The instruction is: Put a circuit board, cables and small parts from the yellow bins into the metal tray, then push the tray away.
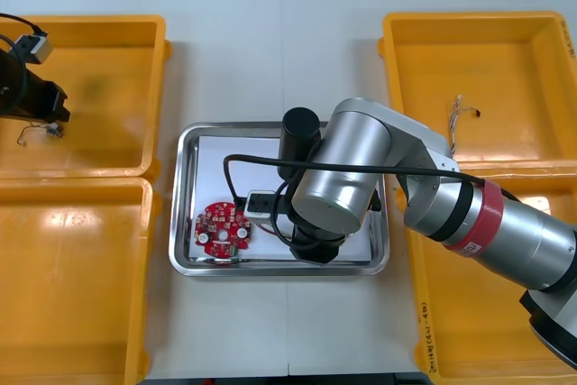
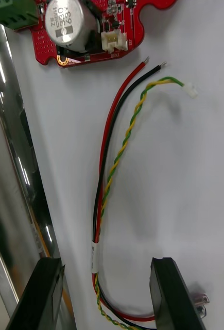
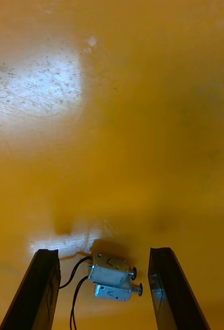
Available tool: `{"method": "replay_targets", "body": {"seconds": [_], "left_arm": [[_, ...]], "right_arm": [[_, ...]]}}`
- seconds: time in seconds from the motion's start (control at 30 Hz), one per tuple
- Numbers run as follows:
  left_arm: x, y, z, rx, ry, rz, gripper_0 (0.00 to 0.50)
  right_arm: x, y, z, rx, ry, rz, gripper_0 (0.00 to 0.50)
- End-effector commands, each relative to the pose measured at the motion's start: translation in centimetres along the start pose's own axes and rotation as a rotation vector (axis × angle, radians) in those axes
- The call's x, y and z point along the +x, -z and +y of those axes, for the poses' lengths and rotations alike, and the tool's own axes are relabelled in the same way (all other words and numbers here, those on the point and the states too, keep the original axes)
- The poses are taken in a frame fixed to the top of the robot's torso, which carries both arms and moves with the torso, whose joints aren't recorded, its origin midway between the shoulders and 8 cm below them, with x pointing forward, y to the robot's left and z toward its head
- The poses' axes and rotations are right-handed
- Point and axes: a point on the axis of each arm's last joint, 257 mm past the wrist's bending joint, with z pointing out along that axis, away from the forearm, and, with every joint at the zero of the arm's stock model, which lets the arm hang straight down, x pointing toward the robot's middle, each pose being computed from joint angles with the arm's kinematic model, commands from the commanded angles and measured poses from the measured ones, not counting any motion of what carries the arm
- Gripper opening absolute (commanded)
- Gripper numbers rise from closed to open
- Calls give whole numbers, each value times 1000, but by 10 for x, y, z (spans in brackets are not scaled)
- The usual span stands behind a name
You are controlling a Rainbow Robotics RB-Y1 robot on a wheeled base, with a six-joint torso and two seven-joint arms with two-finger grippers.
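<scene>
Light bench [image 1: 270,51] surface carries a metal tray [image 1: 185,223] at centre, with yellow bins [image 1: 72,286] flanking it, two on each side.

1. Right claw [image 2: 106,296]: positioned low over the tray's white floor, fingers spread wide. A cable bundle [image 2: 109,170] of red, black and twisted yellow-green leads lies flat on the tray floor and runs between the fingers, touching neither as far as can be seen. A small metal part [image 2: 200,304] lies just beside one finger, on its outer side. Beyond the bundle's free ends sits the circuit board [image 1: 221,227], in the tray's near left corner.

2. Left claw [image 3: 106,294]: positioned in the far bin [image 1: 108,87] left of the tray, fingers spread. The wired small metal parts [image 3: 112,278] rest on the bin floor between the fingers, not gripped.

3. Far bin right of the tray: a twisted cable [image 1: 455,119] lies on its floor.

Progress assessment: the board, one cable bundle and one part are in the tray, so loading appears well advanced. Left to do, judging by position: grip and transfer the wired parts, possibly the twisted cable, then push the tray away. The tray has not yet been pushed.
</scene>
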Motion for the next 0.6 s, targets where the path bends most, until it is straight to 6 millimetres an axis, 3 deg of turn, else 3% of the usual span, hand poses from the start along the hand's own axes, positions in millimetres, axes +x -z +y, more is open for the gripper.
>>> {"method": "replay_targets", "body": {"seconds": [0.03,0.6], "left_arm": [[-30,8,-16,4,-97,-53,500],[-14,-5,-11,0,-87,-20,500]], "right_arm": [[-19,16,-7,24,63,-34,500],[-20,53,-34,13,-35,-68,500]]}}
